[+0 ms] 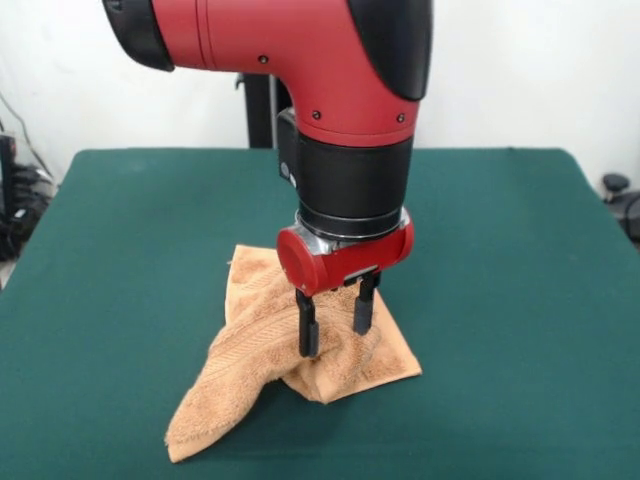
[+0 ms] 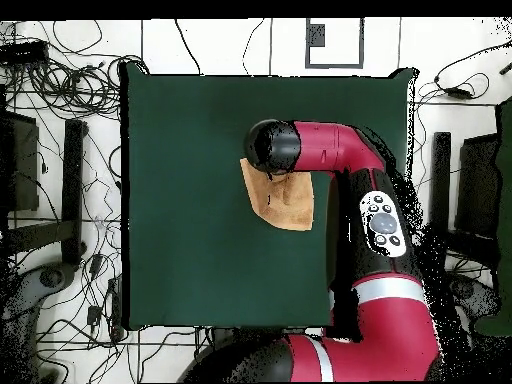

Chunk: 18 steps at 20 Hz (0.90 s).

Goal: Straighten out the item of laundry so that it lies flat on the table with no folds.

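The orange-tan towel (image 1: pixel 262 345) lies crumpled on the dark green table (image 1: pixel 500 300), a little left of the middle. One end trails toward the table's near edge, and a bunched hump sits under my gripper. My gripper (image 1: pixel 337 338) points straight down over that hump with its two black fingers apart, and the left fingertip (image 1: pixel 309 345) touches the cloth. In the overhead view the arm's red and black wrist (image 2: pixel 273 147) covers the gripper and part of the towel (image 2: pixel 288 208), which lies right of the middle of the table (image 2: pixel 190 200).
The arm's black pedestal post (image 1: pixel 259 110) stands at the table's far side. Cables (image 2: pixel 60 80) and dark equipment (image 2: pixel 470 190) lie on the floor around the table. A small black object (image 1: pixel 615 185) sits beyond the table's right corner.
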Available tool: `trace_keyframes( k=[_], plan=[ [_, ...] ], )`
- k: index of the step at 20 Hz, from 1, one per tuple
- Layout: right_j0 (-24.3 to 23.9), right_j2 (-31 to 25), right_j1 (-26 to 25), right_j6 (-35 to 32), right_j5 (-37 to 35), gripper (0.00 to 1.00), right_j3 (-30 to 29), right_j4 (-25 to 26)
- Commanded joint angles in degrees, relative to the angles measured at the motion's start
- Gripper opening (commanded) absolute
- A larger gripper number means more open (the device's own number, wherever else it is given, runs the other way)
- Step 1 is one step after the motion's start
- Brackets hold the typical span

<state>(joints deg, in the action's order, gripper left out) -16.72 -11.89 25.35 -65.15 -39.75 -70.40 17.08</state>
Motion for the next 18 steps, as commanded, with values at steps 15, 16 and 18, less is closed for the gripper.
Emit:
trace_keyframes(
  k=[15,16,18],
  plan=[
    [1.6,0.2,-2.7,-12.0,3.4,1.00,-6.4,-2.3],
    [1.6,0.2,-2.7,-12.1,3.7,1.00,-6.6,-2.4],
    [1.7,0.3,-2.7,-12.0,3.6,1.00,-6.6,-2.4]
  ],
)
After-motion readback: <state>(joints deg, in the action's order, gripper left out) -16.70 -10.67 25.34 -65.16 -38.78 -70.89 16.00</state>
